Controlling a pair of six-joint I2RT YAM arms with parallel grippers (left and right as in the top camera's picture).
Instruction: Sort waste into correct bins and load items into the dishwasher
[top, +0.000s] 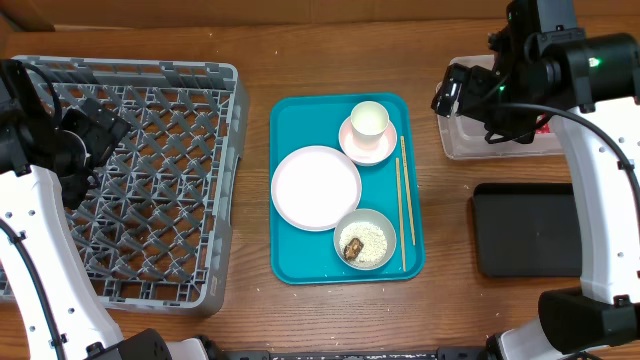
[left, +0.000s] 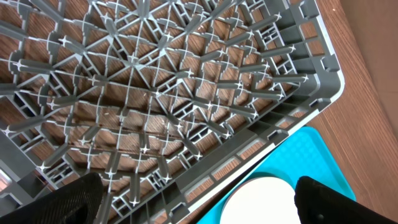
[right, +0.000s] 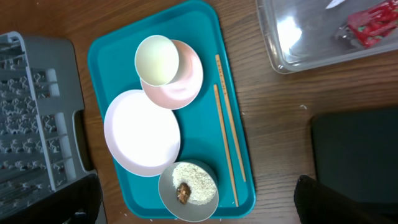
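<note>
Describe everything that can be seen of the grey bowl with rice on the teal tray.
The grey-white bowl is round and smooth, perhaps plastic. It stands upright in the near right corner of the teal tray, holding white rice and a small brown lump. Its rim meets the pale plate at the edge; chopsticks lie just beside it.

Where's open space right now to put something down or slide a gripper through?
Free: wood strip between dish rack and teal tray; wood between teal tray and black tray; the black tray itself; visible rack floor. Crowded: teal tray, with plate, pink bowl, grey bowl, cup and chopsticks.
</note>
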